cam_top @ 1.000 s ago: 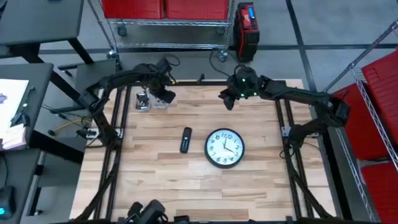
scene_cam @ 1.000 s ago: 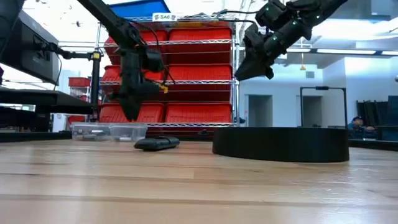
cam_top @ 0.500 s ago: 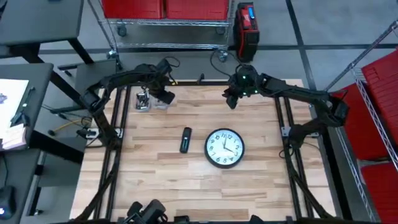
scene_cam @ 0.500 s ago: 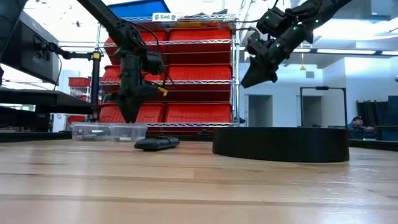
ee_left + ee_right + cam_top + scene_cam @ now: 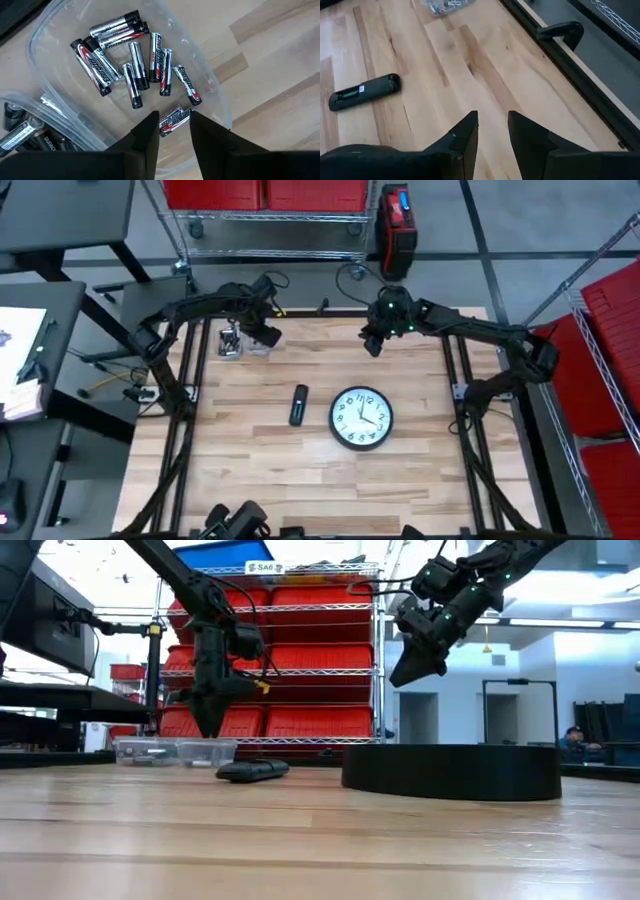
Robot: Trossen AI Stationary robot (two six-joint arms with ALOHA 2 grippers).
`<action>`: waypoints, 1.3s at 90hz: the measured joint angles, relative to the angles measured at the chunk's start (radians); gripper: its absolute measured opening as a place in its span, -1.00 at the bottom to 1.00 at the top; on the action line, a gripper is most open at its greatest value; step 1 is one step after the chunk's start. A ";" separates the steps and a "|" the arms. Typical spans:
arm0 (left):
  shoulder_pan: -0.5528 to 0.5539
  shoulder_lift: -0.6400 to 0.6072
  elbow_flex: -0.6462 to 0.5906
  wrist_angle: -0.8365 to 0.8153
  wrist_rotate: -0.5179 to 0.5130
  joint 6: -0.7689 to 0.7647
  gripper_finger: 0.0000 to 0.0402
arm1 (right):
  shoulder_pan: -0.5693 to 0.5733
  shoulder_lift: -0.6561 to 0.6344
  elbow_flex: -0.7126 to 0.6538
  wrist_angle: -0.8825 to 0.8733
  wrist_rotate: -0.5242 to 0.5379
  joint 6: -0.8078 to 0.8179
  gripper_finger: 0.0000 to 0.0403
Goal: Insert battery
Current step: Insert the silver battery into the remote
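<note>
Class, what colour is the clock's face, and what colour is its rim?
White face, black rim on the clock; the high view shows it best.

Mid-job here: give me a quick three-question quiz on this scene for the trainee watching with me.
1. True or false: the left gripper hangs open over a clear tub of batteries.
2. What lies on the table between the tub and the clock? A) remote B) screwdriver C) phone
3. Fill in: the right gripper is open and holds ____.

Key:
1. True; two batteries lie just past its fingertips.
2. A, the remote.
3. Nothing; it is raised above the table's far edge.
</note>
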 joint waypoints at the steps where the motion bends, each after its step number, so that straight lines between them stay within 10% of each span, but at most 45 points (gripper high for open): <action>1: 0.000 0.000 0.000 0.000 0.000 0.000 -0.57 | 0.000 0.000 0.000 0.000 0.000 0.000 -0.51; 35: 0.000 0.000 0.000 0.005 0.000 0.018 -0.57 | 0.000 0.000 0.000 -0.003 0.000 0.000 -0.51; 117: 0.000 0.000 -0.113 0.080 0.000 0.751 -0.57 | 0.002 0.000 0.000 -0.017 0.000 0.009 -0.51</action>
